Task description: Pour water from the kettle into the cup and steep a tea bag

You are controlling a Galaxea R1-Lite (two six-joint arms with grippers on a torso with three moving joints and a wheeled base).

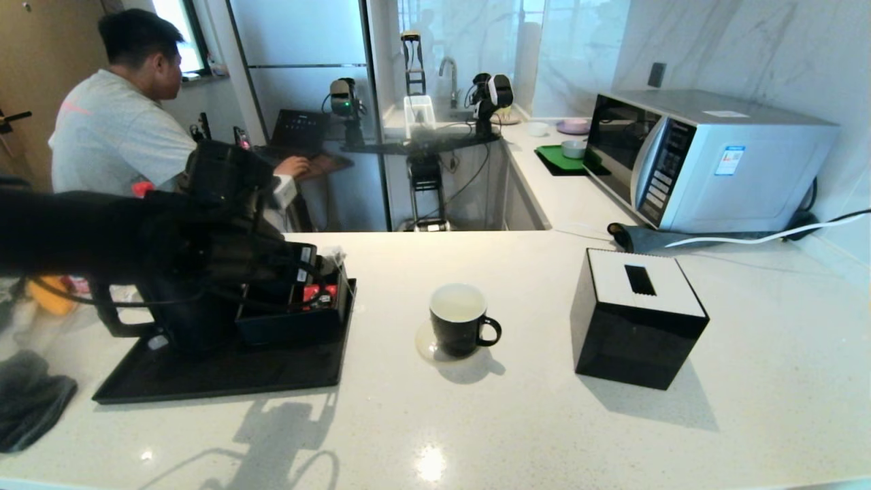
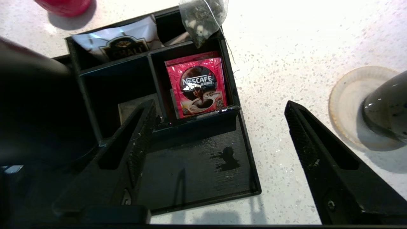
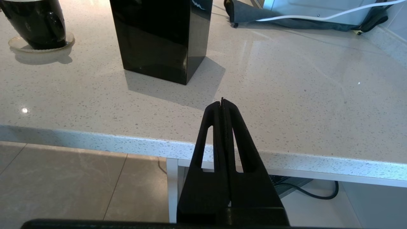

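Head camera: looks forward and down from high on me, taking in my whole white speckled stone counter (image 1: pixel 544 422).
Left wrist camera: close, pointing steeply down.
Right wrist camera: low, at the counter's edge, facing across it.
Shared: all three catch my small glossy black mug (image 1: pixel 460 320) (image 2: pixel 386 106) (image 3: pixel 35 24).

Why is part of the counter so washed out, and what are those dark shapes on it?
Left wrist view: daylight blows out the counter beyond the tea bag. Head view: the cup and tissue box cast soft shadows toward the camera; a small glare spot sits near the front edge.
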